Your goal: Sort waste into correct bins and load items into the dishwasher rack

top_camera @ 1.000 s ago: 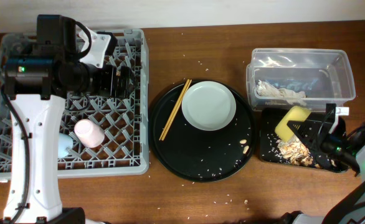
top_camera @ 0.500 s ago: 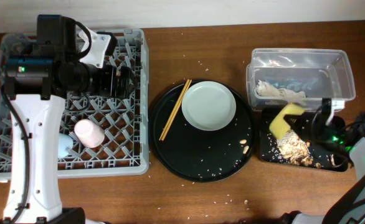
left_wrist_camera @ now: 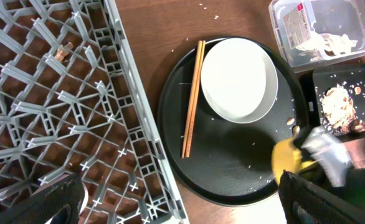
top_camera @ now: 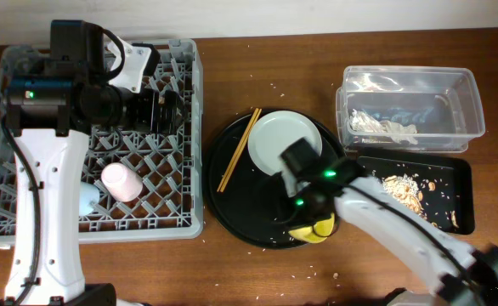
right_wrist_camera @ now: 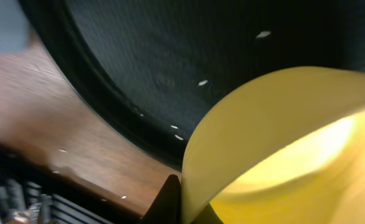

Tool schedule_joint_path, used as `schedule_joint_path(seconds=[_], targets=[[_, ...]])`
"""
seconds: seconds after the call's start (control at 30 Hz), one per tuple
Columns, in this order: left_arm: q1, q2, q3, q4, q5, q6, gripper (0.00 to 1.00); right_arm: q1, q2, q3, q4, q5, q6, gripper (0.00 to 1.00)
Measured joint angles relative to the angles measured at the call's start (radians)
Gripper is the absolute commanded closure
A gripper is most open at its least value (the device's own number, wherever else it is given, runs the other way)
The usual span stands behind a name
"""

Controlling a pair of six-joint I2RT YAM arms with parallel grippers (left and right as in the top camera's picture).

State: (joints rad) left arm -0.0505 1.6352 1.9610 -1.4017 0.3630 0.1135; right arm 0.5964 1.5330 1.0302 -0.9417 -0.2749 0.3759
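My right gripper (top_camera: 311, 224) is shut on the rim of the small yellow bowl (top_camera: 315, 231) and holds it over the front edge of the round black tray (top_camera: 240, 212). In the right wrist view the bowl (right_wrist_camera: 282, 143) fills the lower right of the frame, with one dark finger (right_wrist_camera: 169, 200) against its rim. The pale plate (top_camera: 279, 140) and the chopsticks (top_camera: 239, 149) lie on the round tray. My left gripper (left_wrist_camera: 182, 214) is open and empty above the grey rack (top_camera: 28, 204), which holds the pink cup (top_camera: 120, 181) and the blue cup (top_camera: 87, 197).
The clear tub (top_camera: 466, 93) at the back right holds the white napkin (top_camera: 385, 126). The shallow black tray (top_camera: 457, 174) in front of it holds the food scraps (top_camera: 402, 191). Crumbs lie scattered on the round tray and on the wooden table (top_camera: 257, 64).
My right arm has swung left from the shallow black tray to the round tray's front edge, carrying the yellow bowl. The scraps now lie in the shallow tray. The left arm has not moved.
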Motion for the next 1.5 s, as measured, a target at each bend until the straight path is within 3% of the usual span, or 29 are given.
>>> schedule_joint_path(seconds=[0.07,0.23,0.37,0.43,0.53,0.77,0.83,0.97,1.03,1.07,1.23,1.33,1.5], targets=[[0.000,0.000,0.000,0.000,0.000,0.000,0.01,0.041,0.069,0.001,0.022,0.024,0.000,0.60],[0.000,0.000,0.000,0.000,0.000,0.000,0.01,0.051,0.099,0.192,-0.005,0.033,-0.092,0.44],[0.000,0.000,0.000,0.000,0.000,0.000,0.01,-0.063,0.095,0.368,-0.019,0.168,-0.062,0.44],[0.000,0.000,0.000,0.000,0.000,0.000,0.01,-0.224,0.100,0.368,-0.020,0.202,-0.041,0.45],[0.000,0.000,0.000,0.000,0.000,0.000,0.01,-0.312,0.143,0.369,-0.016,0.108,-0.087,0.45],[0.000,0.000,0.000,0.000,0.000,0.000,0.01,-0.303,0.239,0.369,0.017,0.008,-0.125,0.44],[0.000,0.000,0.000,0.032,0.000,0.000,0.01,-0.241,0.239,0.369,0.076,-0.071,-0.121,0.34],[0.000,0.000,0.000,0.059,0.000,0.003,0.01,-0.126,0.239,0.369,0.090,-0.009,-0.058,0.35],[0.000,0.000,0.000,0.059,0.000,0.003,0.01,-0.129,0.219,0.369,0.083,0.006,-0.067,0.26],[0.000,0.000,0.000,0.059,0.000,0.003,0.01,-0.129,0.166,0.369,0.079,0.016,-0.077,0.02],[0.000,0.000,0.000,0.060,0.000,0.003,0.01,-0.129,-0.306,0.401,0.073,0.006,-0.095,0.02],[0.000,0.000,0.000,0.060,0.000,0.003,0.01,-0.151,-0.398,0.396,-0.008,0.065,-0.212,0.02],[0.000,0.000,0.000,0.060,0.000,0.003,0.01,-0.264,-0.624,0.373,-0.047,0.264,-0.279,0.02]])
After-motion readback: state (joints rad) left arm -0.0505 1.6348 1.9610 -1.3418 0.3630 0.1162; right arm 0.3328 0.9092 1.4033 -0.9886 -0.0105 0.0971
